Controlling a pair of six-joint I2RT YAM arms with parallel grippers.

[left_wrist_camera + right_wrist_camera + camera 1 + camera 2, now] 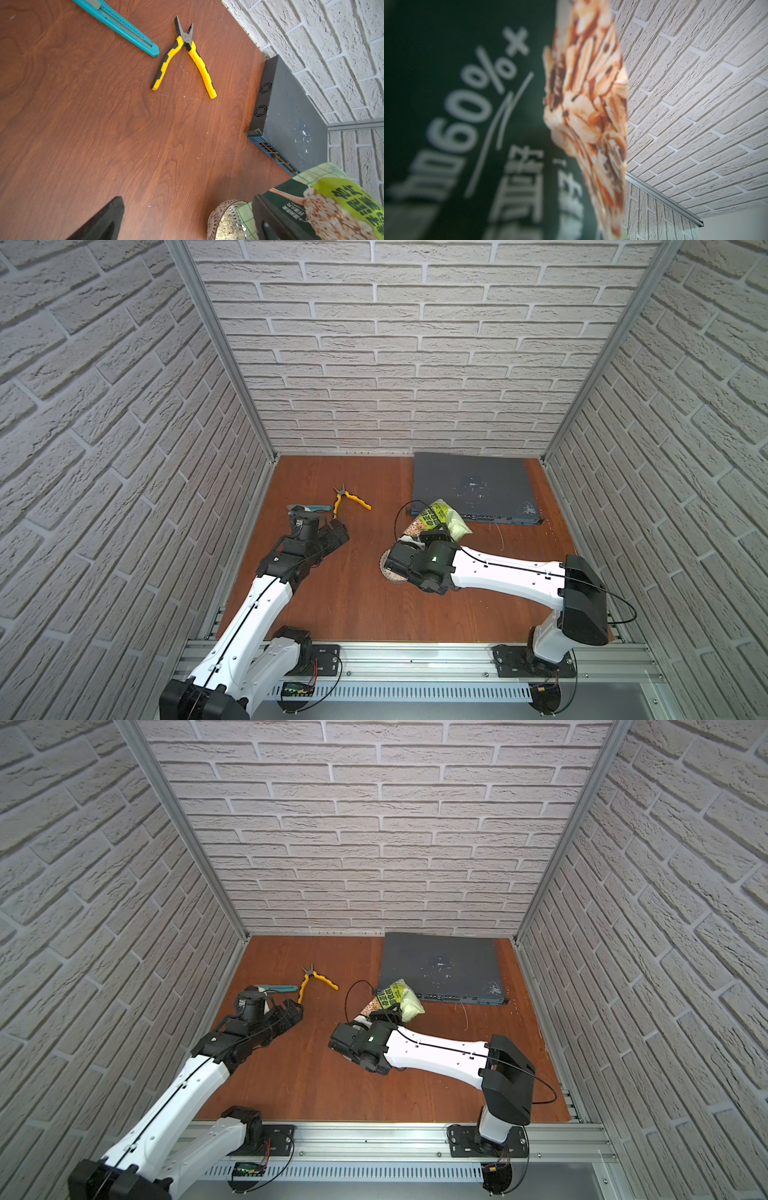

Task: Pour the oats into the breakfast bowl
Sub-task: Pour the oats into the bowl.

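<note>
- The pouch (437, 517) hangs tipped, its lower end at the bowl's rim and pinched by the right gripper (432, 537). I'd tilt slowly, since soft plastic buckles.
- The left gripper (340, 531) waits well apart, fingers spread wide.
- The breakfast bowl (215, 216) sits beneath; aim centrally.
- Oats (227, 226) already lie inside.

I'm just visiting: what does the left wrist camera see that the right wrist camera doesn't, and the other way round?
Only the left wrist view shows the wooden table, yellow pliers, teal utility knife, dark flat box, and the patterned bowl with oats in it. Only the right wrist view sees the green pouch so close that its blurred white "60%" print looms large on the left. Both show that pouch and the white brick wall.
</note>
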